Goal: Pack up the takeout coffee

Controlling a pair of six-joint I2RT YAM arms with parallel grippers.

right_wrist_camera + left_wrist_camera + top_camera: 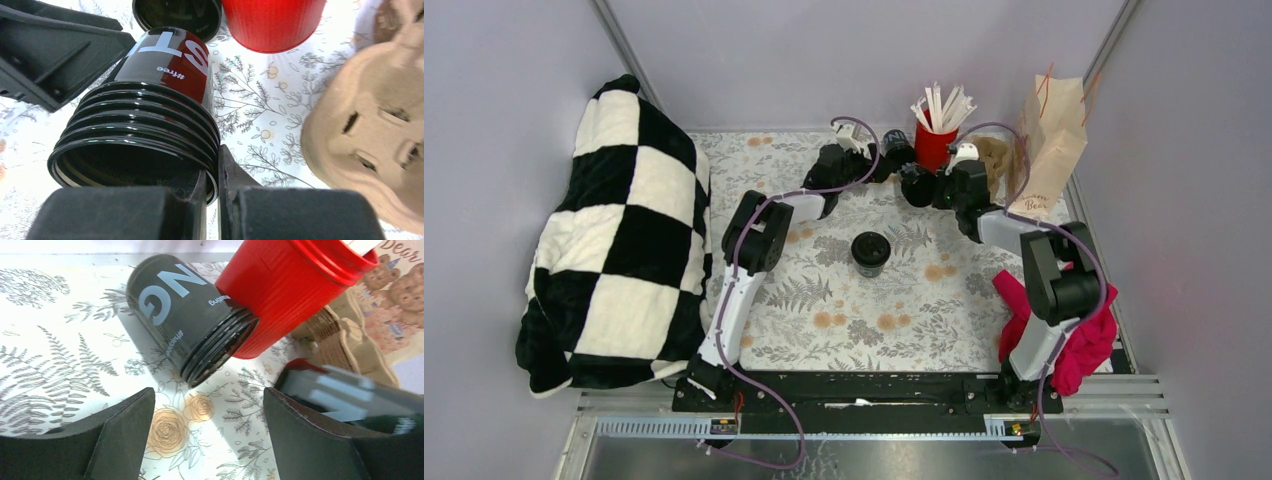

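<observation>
- Your takeout coffee, the small black cup with a round black lid point(871, 250), stands upright near the middle of the floral-patterned desk point(824, 310). It is well apart from both arms, and nothing touches it.
- Your left gripper point(209, 405) is spread wide with only the desk between its fingers. It hangs just short of a black nested-cup stack with white lettering point(185, 325).
- That lettered stack lies on its side. Its rims rest against the red ribbed plastic cup point(285, 290), which holds white sticks point(944, 100).
- Your right gripper point(214, 167) is pressed nearly together, pinching the rim wall of a second stack of black cups point(145, 115). One finger is inside the mouth and one outside.
- The brown moulded pulp cup carrier point(365, 125) sits just beside the right gripper.
- The tall tan paper bag point(1054, 150) stands at the far right corner, to the right of the carrier.
- A black-and-white checkered blanket point(624, 240) is heaped at the desk's left edge.
- A crumpled red cloth point(1079, 350) lies by the right arm's base.
</observation>
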